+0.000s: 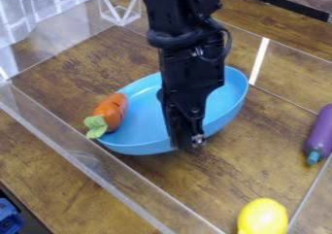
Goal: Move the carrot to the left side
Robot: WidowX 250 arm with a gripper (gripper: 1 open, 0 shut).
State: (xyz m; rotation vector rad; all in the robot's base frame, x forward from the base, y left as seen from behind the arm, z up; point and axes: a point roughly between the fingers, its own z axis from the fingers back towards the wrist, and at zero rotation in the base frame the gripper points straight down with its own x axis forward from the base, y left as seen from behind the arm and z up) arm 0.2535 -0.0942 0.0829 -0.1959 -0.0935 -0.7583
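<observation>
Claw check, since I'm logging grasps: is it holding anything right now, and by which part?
The plate is held. The claw is shut on the blue plate's near rim, while the carrot lies apart on the plate's left edge.

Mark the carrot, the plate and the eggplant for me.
carrot point(111, 109), camera view, on its orange body.
plate point(228, 107), camera view, on its bare right rim.
eggplant point(320, 129), camera view, on its purple body.
</observation>
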